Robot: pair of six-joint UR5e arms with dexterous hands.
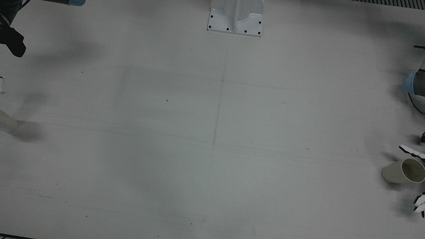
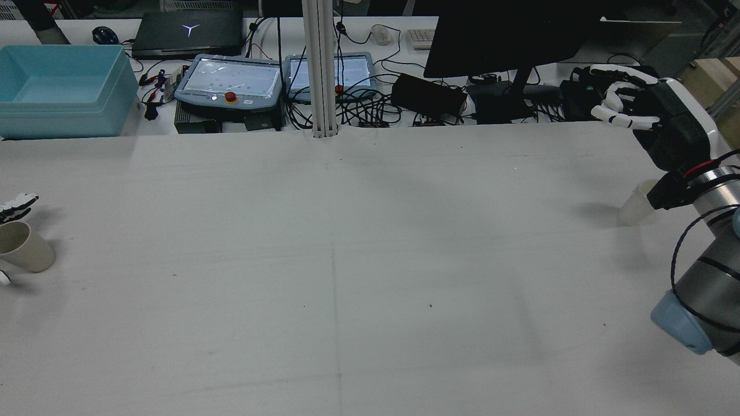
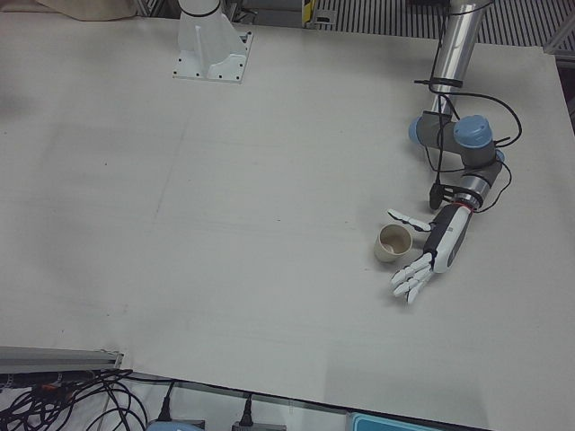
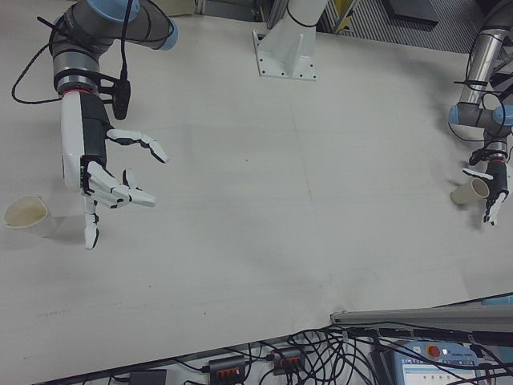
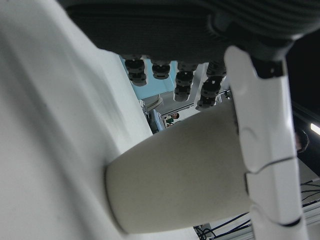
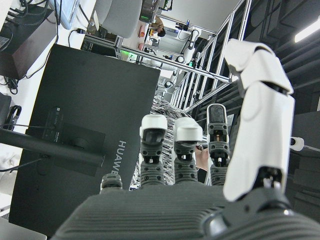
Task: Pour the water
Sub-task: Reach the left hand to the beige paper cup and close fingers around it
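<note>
Two beige paper cups, one at each far edge of the table, well apart from each other.

Left side: beige paper cup (image 3: 393,242) stands upright, mouth up, inside the span of the left hand (image 3: 429,251). Thumb is on the pedestal side of it, the other fingers (image 3: 411,278) on the operator side, palm facing the cup wall. Fingers apart, not clamped. The left hand view shows one finger lying along the wall; contact can't be confirmed from it. The cup's long axis is vertical and the hand comes at it side-on, so closing is a straight wrap around the wall.

Right side: second beige paper cup (image 4: 26,215) stands upright near the table edge. Right hand (image 4: 100,172) is raised, fingers spread, holding nothing; the cup sits beside and below it on the outboard side, apart.

My read: left hand is much nearer a grasp, so the pour likely starts there.
</note>
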